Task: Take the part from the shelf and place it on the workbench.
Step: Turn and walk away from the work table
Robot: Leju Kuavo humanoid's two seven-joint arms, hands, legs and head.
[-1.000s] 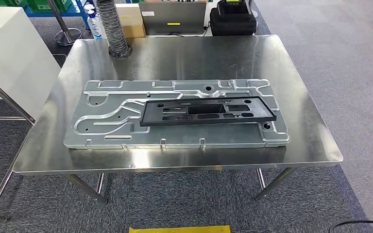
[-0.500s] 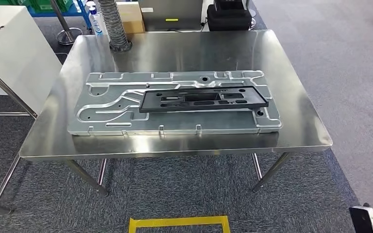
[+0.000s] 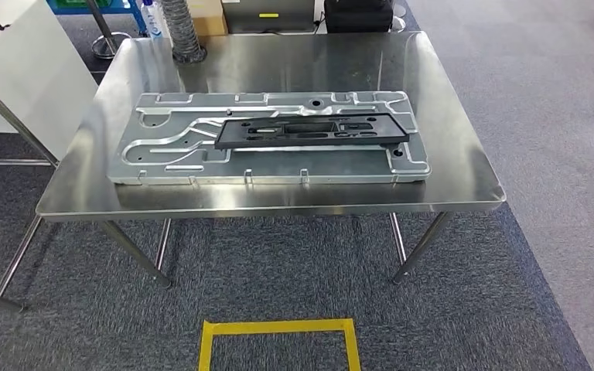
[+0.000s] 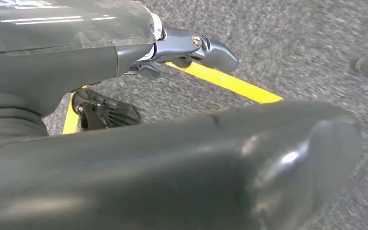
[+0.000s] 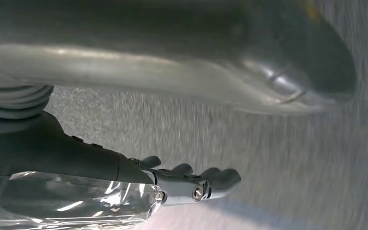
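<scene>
A black plastic part lies on a stamped metal panel atop the steel surface, placement seemingly done, while the robot's left hand and right hand hang released over carpet.

no readable text, labels, brands, numbers or signs on anything

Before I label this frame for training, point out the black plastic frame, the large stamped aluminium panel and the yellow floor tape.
black plastic frame (image 3: 313, 130), head view, centre bar.
stamped aluminium panel (image 3: 162, 151), head view, left section.
yellow floor tape (image 3: 277, 326), head view, far strip.
</scene>
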